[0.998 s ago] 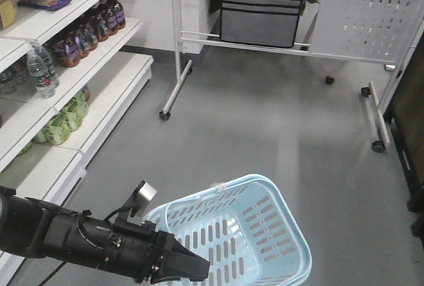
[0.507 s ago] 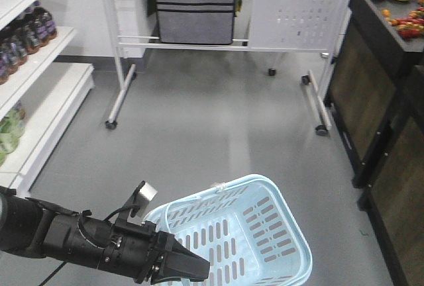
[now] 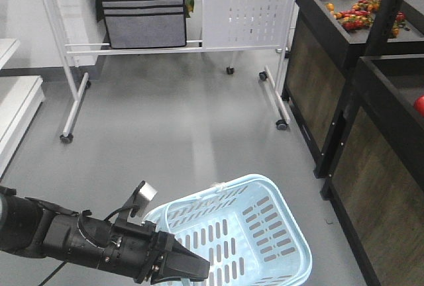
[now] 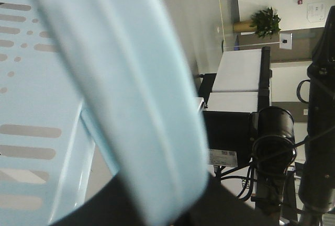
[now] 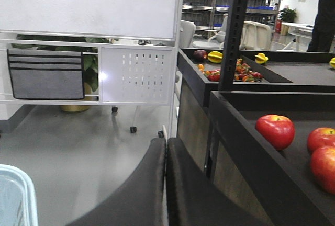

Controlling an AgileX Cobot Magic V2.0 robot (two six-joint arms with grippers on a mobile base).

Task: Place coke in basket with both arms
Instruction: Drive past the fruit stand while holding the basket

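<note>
Left arm: the black left arm (image 3: 66, 239) reaches in from the lower left edge, cables along it.
Left pincer: the left pincer (image 3: 204, 271) tapers to a point, fingers pressed together on the near-left rim of the basket (image 3: 291, 233); a pale blue band fills the left wrist view.
Basket: light blue and slotted, low in the middle above the grey floor (image 3: 172, 134).
Rack: a white rolling rack (image 3: 245, 14) behind, with a grey pouch (image 3: 142, 20).
Stands: black stands (image 3: 331, 54) at right; apples (image 5: 276, 131) lie on one.
Right pincer: the right pincer (image 5: 166, 150) is pressed together, gripping nothing.
</note>
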